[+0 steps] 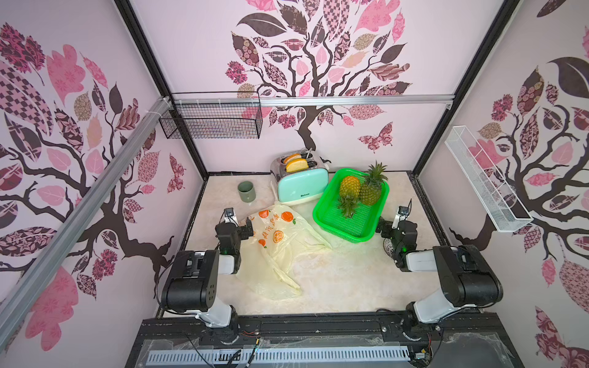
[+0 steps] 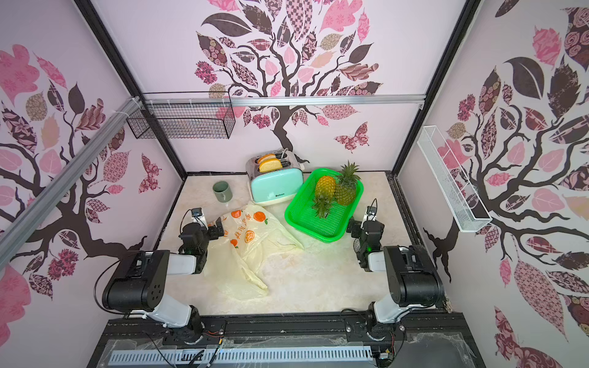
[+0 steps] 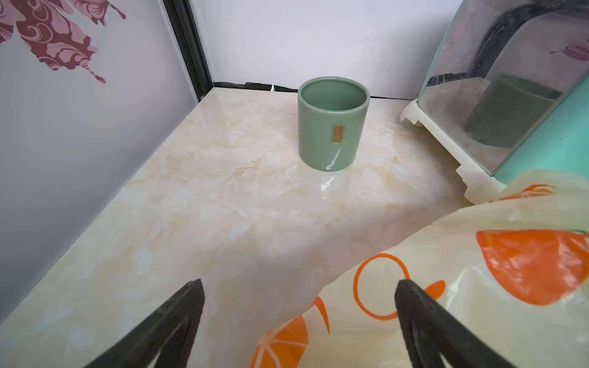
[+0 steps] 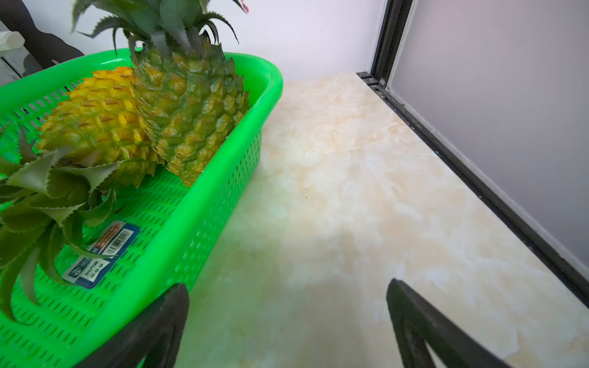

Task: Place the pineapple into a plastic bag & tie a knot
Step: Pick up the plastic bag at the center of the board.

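Left jaws wide open, bag (image 3: pixel 446 255) edge just beneath them; right jaws wide open too, empty, basket (image 4: pixel 207 216) just beside, pineapples (image 4: pixel 95 127) inside.

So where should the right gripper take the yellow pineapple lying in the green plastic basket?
Probably its leafy crown, from above: the yellow pineapple lies on its side, crown pointing toward the robot and clear, while the greener pineapple leans against its body.
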You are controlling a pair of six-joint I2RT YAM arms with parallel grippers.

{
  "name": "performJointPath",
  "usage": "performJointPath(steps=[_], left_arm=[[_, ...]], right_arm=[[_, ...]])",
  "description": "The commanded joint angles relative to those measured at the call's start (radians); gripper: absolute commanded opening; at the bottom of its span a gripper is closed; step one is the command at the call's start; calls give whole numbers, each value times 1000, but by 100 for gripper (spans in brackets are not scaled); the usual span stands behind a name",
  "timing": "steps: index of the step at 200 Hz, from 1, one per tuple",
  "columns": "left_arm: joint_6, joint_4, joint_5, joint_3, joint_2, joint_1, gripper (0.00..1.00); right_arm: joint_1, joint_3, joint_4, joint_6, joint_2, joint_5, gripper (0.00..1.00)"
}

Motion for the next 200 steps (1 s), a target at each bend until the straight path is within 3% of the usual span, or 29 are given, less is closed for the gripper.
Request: performJointPath(steps=[1,119,138,181,191,200], left_arm=[[5,18,3,-8,-11,2,98],[2,21,6,-11,-14,2,98],[-21,48,-51,-34,-60,2,98],[-74,-299,-107,25,-349,2,98],[-83,-354,-103,38,-405,2,98],[-89,-401,-99,49,-454,2,98]], right_arm=[[6,24,-2,-3,-14,-6,100],[6,30,-7,-3,-9,-7,99],[7,-17,37,0,-81,18,99],[6,73,-439,105,-427,56,100],[6,92,-521,201,-479,77,99],[3,131,-673,376,-523,135,100]])
